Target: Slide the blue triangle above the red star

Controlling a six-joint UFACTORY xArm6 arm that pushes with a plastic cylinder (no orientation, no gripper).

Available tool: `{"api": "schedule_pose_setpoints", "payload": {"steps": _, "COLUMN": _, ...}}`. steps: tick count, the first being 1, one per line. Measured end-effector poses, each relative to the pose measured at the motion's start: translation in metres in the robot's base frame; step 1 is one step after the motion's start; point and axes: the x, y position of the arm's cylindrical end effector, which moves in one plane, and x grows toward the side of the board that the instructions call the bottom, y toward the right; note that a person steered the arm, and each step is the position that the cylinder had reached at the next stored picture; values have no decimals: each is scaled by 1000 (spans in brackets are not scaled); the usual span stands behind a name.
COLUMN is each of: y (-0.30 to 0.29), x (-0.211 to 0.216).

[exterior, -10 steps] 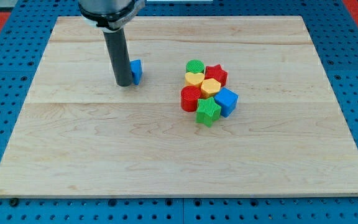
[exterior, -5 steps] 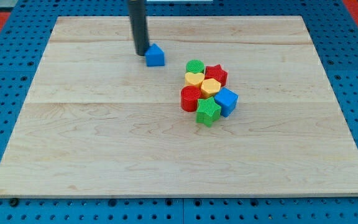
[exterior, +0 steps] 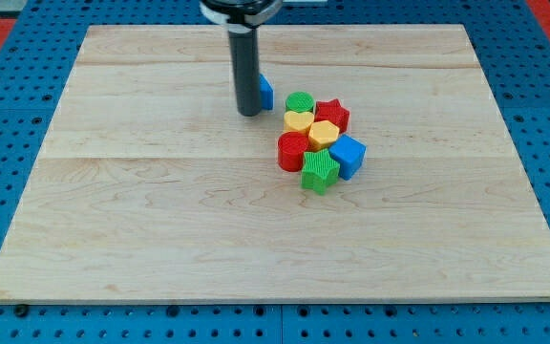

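The blue triangle (exterior: 266, 92) lies just left of the cluster of blocks, mostly hidden behind my rod. My tip (exterior: 248, 112) touches the table at the triangle's lower left side. The red star (exterior: 332, 115) sits at the cluster's upper right, to the right of the triangle and slightly lower in the view. The green round block (exterior: 300, 102) lies between the triangle and the star.
The cluster also holds a yellow heart (exterior: 298, 121), a yellow hexagon (exterior: 324, 134), a red round block (exterior: 292, 151), a green star (exterior: 320, 171) and a blue cube (exterior: 349, 155). The wooden board (exterior: 160, 229) lies on a blue pegboard.
The blue triangle has slid right, from the board's left-middle to beside the green round block. My rod moved right with it and now stands at its lower left.
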Motion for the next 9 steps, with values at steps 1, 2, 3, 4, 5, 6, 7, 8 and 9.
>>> {"api": "schedule_pose_setpoints", "payload": {"steps": 1, "y": 8, "x": -28}}
{"api": "schedule_pose_setpoints", "payload": {"steps": 2, "y": -4, "x": -58}}
{"api": "schedule_pose_setpoints", "payload": {"steps": 3, "y": -35, "x": -75}}
{"api": "schedule_pose_setpoints", "payload": {"steps": 4, "y": -37, "x": -104}}
{"api": "schedule_pose_setpoints", "payload": {"steps": 5, "y": -26, "x": -112}}
{"api": "schedule_pose_setpoints", "payload": {"steps": 6, "y": 5, "x": -79}}
{"api": "schedule_pose_setpoints", "payload": {"steps": 7, "y": 14, "x": -58}}
{"api": "schedule_pose_setpoints", "payload": {"steps": 8, "y": 47, "x": -53}}
{"api": "schedule_pose_setpoints", "payload": {"steps": 9, "y": 93, "x": -53}}
